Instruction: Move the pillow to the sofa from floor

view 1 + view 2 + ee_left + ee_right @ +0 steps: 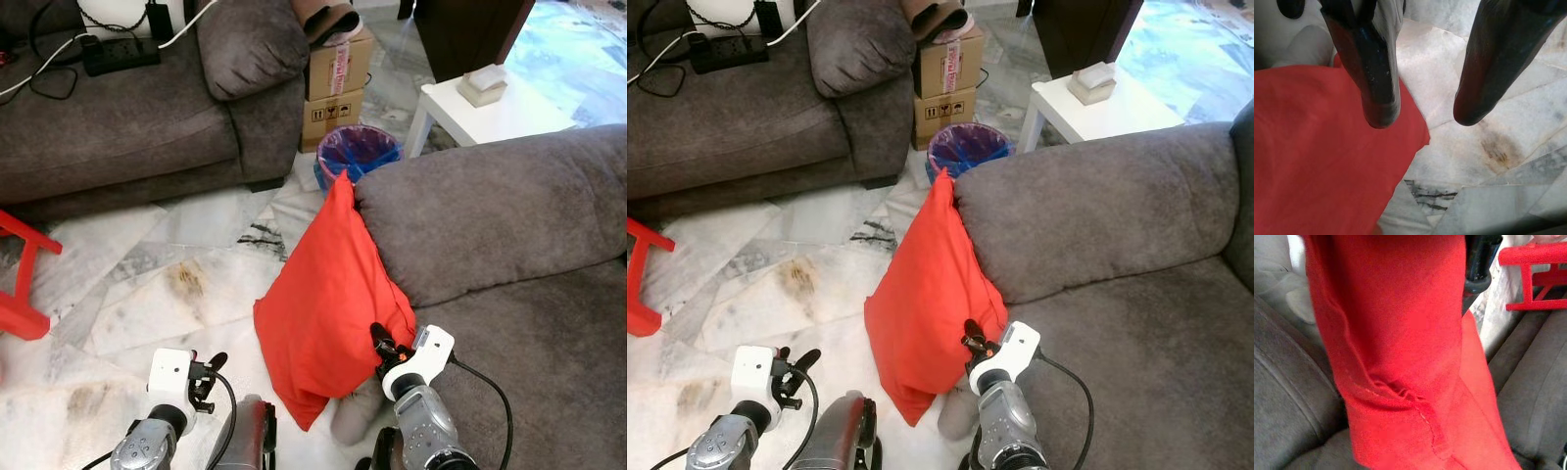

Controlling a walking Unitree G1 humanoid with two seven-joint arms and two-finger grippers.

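Presently, a red pillow (pixel 328 299) was recorded at the centre of the head views, stood on end on the marble floor (pixel 147 284) and leaned against the armrest (pixel 490 220) of the near grey sofa (pixel 549 372) at the right of the frame, its upper corner raised above the armrest top. The right gripper (pixel 377 343) was seen at the pillow's lower right edge, and in the right wrist view the fabric was bunched and creased close before the camera; the cloth was judged to be pinched, the fingers closed on it. The left gripper (pixel 1420 105) was noted low at lower left, its two fingers (pixel 1376 93) parted and holding nothing, just beside the pillow's lower corner. The step in hand was judged to be the lift from the floor; the next move was judged to call for the pillow to be raised over the armrest and carried right onto the seat. The armrest itself was judged the chief obstruction. Also entered: a second sofa (pixel 127 117) at upper left bearing a power strip (pixel 120 51), stacked cardboard boxes (pixel 338 88), a blue-lined bin (pixel 358 152), a white side table (pixel 480 113), a red stool (pixel 22 284) at far left.
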